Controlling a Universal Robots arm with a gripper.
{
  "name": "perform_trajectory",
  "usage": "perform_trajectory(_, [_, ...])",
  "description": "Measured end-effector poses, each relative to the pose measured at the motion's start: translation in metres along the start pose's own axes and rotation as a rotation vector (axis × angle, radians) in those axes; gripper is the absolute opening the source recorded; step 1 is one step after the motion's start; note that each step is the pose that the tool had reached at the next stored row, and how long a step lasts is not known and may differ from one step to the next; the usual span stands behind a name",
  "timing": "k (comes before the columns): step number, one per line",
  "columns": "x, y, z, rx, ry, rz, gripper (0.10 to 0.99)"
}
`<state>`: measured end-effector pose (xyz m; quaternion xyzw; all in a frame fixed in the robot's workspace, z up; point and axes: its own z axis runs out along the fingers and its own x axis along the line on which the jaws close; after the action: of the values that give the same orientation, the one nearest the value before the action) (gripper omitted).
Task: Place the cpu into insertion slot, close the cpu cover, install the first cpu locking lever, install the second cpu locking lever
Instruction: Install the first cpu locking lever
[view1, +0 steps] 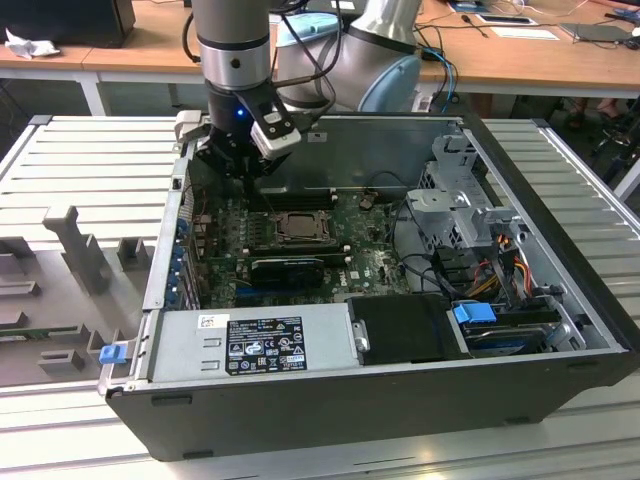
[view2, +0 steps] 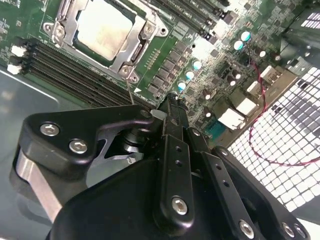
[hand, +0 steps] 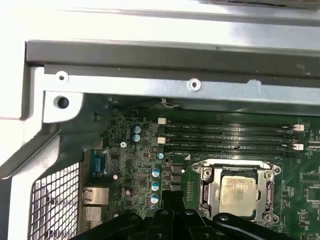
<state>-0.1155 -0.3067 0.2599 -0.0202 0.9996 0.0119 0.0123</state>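
Note:
The cpu is a pale square chip lying flat in the insertion slot on the green motherboard. The silvery cpu cover lies down around the chip as a frame, and the chip shows through the cover's opening. A thin metal rod stands beside one corner of the socket. My gripper hangs above the board's back corner on the exterior view's left, a short way from the socket. Its black fingers are shut with nothing between them; the tips hover over small blue capacitors.
Long black memory slots run beside the socket. A black graphics card lies in front of it, then the grey power supply. The case's metal wall and perforated rear panel are close to the gripper. A drive cage stands at the exterior view's right.

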Motion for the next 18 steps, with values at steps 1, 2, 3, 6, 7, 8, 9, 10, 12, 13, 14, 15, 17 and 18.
perform_trajectory(1, [0.0009,0.0021,0.0008,0.0,0.0,0.0,0.106])
perform_trajectory(2, [0.0015,0.0043,0.0014,0.0,0.0001,0.0,0.106])
perform_trajectory(3, [0.0021,0.0066,0.002,0.0,0.0001,0.0,0.106])
perform_trajectory(6, [0.0022,0.0195,0.0048,0.0,0.0008,0.0,0.106])
perform_trajectory(7, [0.0008,0.0206,0.005,0.0,0.0012,0.0,0.106])
perform_trajectory(8, [-0.002,0.021,0.0051,0.0,0.002,0.0,0.106])
perform_trajectory(9, [-0.0048,0.021,0.0052,0.0,0.0026,0.0,0.106])
perform_trajectory(10, [-0.0084,0.0209,0.0053,0.0,0.0033,0.0,0.106])
perform_trajectory(12, [-0.0175,0.0206,0.0056,0.0,0.0047,0.0,0.106])
perform_trajectory(13, [-0.026,0.0202,0.0059,0.0,0.0057,0.0,0.106])
perform_trajectory(14, [-0.0303,0.0201,0.0061,0.0,0.0064,0.0,0.106])
perform_trajectory(15, [-0.0315,0.02,0.0062,0.0,0.0063,0.0,0.106])
perform_trajectory(17, [-0.0339,0.0199,0.0064,0.0,0.0062,0.0,0.106])
perform_trajectory(18, [-0.0354,0.0198,0.0065,0.0,0.0063,0.0,0.106])
